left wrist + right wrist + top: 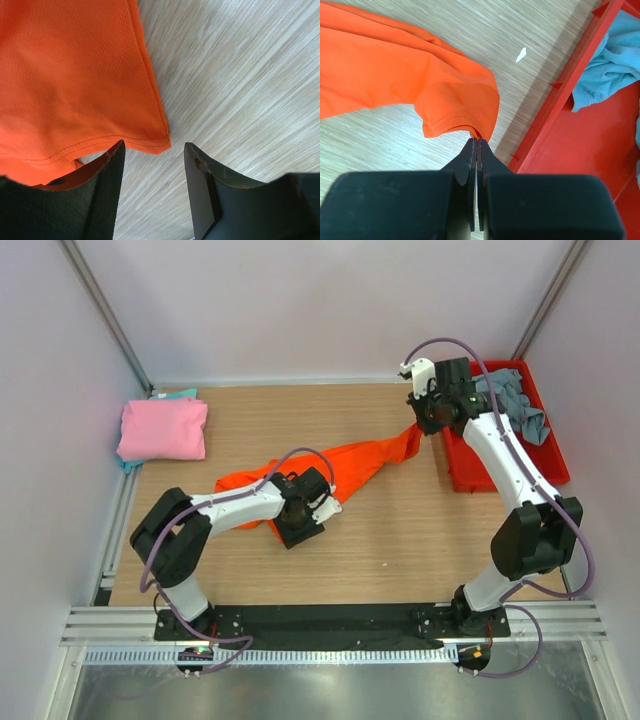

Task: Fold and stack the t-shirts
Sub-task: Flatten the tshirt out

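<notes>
Right gripper clamped on orange shirt, left gripper open by its hem, shirt stretched, rumpled, across mid-bench

No readable text, label, brand, number or sign shows in any view

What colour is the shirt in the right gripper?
It's the orange t-shirt; clearest in the right wrist view.
</notes>
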Available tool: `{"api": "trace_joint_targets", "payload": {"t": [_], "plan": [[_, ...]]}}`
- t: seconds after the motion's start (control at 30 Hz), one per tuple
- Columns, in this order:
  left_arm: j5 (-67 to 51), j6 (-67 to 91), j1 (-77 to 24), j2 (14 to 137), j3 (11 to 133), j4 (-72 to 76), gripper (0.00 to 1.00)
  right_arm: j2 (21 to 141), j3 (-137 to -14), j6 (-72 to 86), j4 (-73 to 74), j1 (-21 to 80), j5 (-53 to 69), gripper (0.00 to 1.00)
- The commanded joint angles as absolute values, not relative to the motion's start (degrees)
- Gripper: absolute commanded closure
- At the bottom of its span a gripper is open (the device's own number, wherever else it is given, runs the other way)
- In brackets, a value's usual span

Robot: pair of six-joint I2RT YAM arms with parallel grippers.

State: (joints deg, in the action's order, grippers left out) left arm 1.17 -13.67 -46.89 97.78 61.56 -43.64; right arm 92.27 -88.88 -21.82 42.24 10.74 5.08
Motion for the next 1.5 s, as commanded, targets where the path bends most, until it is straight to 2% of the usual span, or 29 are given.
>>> {"api": "trace_joint_targets", "payload": {"t": [0.0, 0.23, 0.3, 0.33, 0.43, 0.47, 0.53, 0.73, 0.93, 1.03, 1.17, 1.47], "plan": [[2.1, -13.0, -47.5, 98.6, 63.7, -44.3, 0.48, 91.7, -88.4, -20.9, 39.3, 10.3, 6.1, 0.99], [0.7, -12.8, -47.7, 102.4, 64.0, -44.9, 0.51, 91.5, -87.9, -21.2, 39.0, 9.6, 6.5, 0.99], [0.7, -12.7, -47.8, 103.3, 63.9, -44.9, 0.56, 91.4, -87.7, -21.1, 38.9, 9.2, 6.8, 0.99], [0.8, -12.7, -47.8, 103.4, 64.0, -44.8, 0.59, 91.5, -87.7, -21.2, 38.9, 9.0, 7.0, 0.99], [1.1, -12.6, -47.8, 103.8, 64.3, -45.1, 0.79, 91.2, -87.5, -21.2, 38.8, 8.5, 7.4, 0.99], [1.6, -12.6, -47.8, 103.4, 64.3, -45.2, 0.92, 91.1, -87.3, -21.2, 38.8, 8.4, 7.4, 0.99], [2.7, -12.9, -47.8, 102.2, 64.3, -45.7, 1.00, 90.3, -87.0, -21.2, 38.4, 7.9, 7.2, 0.99], [12.7, -17.4, -46.9, 88.2, 68.6, -47.9, 1.00, 84.7, -85.2, -19.6, 33.8, 7.0, 2.9, 0.99], [22.7, -24.3, -41.9, 72.9, 77.0, -41.8, 1.00, 77.8, -86.6, -18.5, 27.7, 6.7, -5.2, 0.99], [25.9, -26.9, -39.9, 72.7, 82.5, -42.6, 0.99, 75.6, -89.4, -16.6, 27.0, 6.5, -6.8, 0.99], [33.4, -31.7, -38.9, 72.3, 85.5, -34.9, 1.00, 71.7, -92.4, -13.5, 24.7, 6.2, -9.0, 0.99], [36.1, -33.4, -35.8, 71.9, 99.0, -29.7, 1.00, 64.3, -99.2, -12.9, 22.9, 6.3, -5.6, 0.99]]}}
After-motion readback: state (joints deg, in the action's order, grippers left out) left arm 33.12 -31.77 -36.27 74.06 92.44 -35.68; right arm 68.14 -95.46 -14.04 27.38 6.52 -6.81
